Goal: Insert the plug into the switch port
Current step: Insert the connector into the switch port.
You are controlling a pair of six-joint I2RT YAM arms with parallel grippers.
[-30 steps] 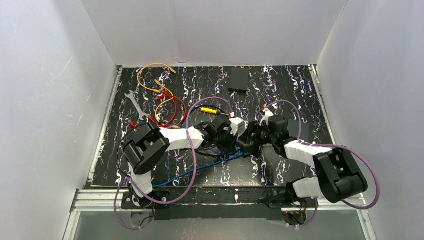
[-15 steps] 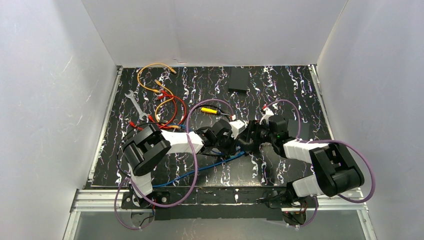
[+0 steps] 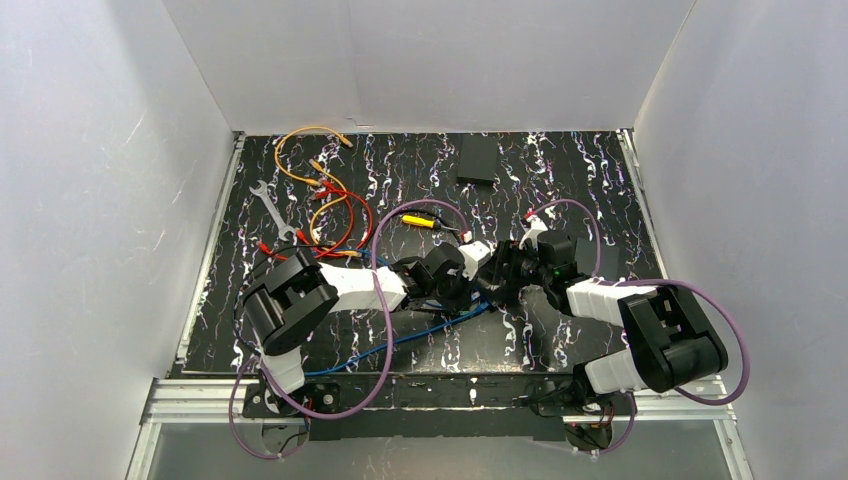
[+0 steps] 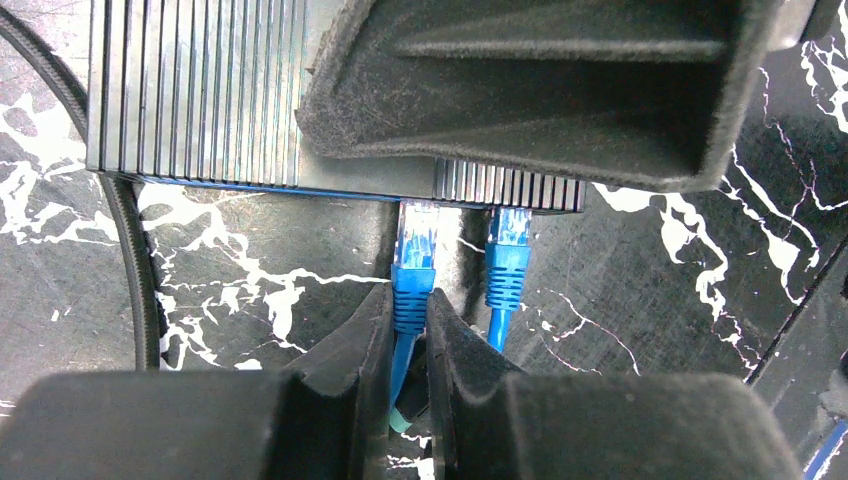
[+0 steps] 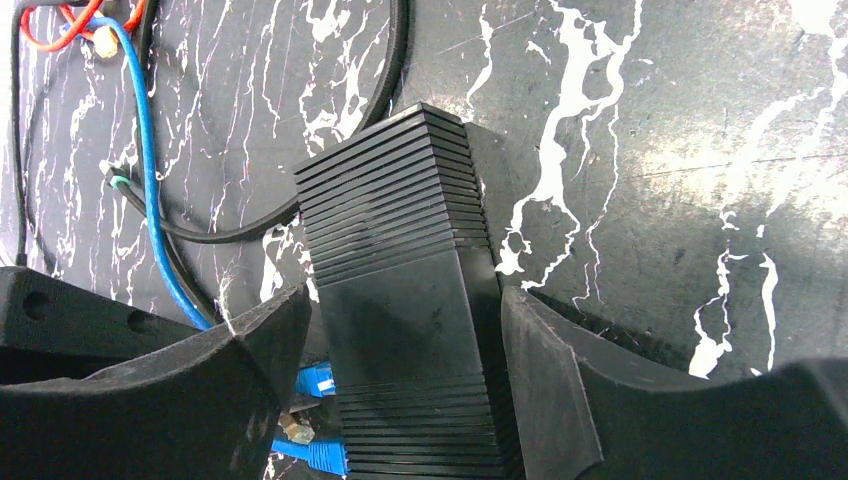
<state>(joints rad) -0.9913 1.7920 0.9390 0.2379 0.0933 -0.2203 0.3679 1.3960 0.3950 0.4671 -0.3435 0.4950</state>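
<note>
Blue plug (image 4: 415, 240) is pinched by its boot in the left end effector (image 4: 408, 306), whose jaws press tight on it. Its clear tip lies straight ahead at the port face of the ribbed black switch (image 4: 200, 90), just beside a second blue plug (image 4: 508, 255) sitting in the neighbouring port. The plug's long axis runs square to that face, so I judge the push should go straight along it. The right end effector (image 5: 400, 340) clamps the switch from both sides on the bench (image 5: 650, 150). Whether the tip is fully seated I cannot tell
</note>
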